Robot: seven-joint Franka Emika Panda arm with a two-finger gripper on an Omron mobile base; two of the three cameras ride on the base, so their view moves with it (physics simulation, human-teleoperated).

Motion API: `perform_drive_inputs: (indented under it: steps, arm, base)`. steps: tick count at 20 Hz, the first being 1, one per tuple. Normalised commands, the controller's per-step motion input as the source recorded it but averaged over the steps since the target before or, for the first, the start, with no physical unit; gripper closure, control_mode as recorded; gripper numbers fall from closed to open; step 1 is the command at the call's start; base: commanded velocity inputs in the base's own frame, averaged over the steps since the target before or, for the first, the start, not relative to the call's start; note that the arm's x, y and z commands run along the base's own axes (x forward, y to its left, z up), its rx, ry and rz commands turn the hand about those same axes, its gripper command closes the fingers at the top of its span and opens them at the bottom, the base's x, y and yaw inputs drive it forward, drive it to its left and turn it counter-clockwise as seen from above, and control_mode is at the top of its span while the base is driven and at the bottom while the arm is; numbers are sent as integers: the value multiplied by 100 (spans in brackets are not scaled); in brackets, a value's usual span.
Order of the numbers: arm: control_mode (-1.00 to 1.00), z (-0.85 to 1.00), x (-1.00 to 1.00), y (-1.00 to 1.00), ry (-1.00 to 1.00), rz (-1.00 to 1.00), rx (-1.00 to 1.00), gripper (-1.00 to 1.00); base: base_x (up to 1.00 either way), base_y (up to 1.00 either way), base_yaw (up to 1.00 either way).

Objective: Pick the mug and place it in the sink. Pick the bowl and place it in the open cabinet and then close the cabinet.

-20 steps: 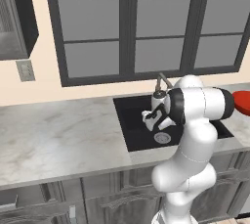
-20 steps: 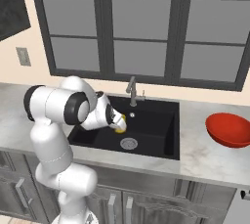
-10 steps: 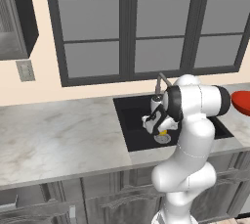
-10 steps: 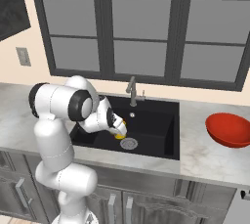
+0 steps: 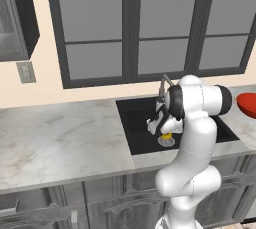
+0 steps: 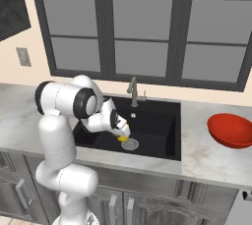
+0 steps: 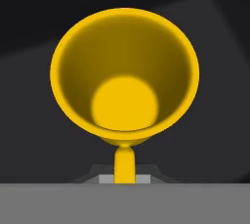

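One mug [image 7: 124,88], one bowl [image 6: 231,130], apparently.

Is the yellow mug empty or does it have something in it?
Empty: the hand view looks straight into the mug and shows its bare yellow bottom.

counter [image 5: 65,138]: grey marble | sink [image 6: 152,130]: set in | bowl [image 6: 231,130]: right end

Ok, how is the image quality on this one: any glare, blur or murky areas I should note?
Hand view: the mug is sharp, its inside shaded darker toward one wall, against a near-black sink with little detail. Left base view: even flat light, no blur; the arm hides most of the mug. Right base view: a soft sheen on the red bowl; the basin floor is dark.
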Motion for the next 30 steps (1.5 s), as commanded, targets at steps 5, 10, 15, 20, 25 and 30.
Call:
perform_drive_inputs:
  steps: [5,10,15,20,25,30]
  arm:
    - [-100,-29,0,-3,-7,1,6,100]
    - [-100,-16,2,-1,-4,0,2,100]
    - [-100,-16,17,0,-2,0,0,100]
    - [-100,-9,29,0,0,0,0,100]
    - [-100,-4,23,0,0,0,0,100]
    - [-100,-15,14,-11,0,0,0,100]
  base:
    - [0,0,0]
    - [0,0,0]
    - [0,0,0]
    - [0,0,0]
    - [0,0,0]
    - [0,0,0]
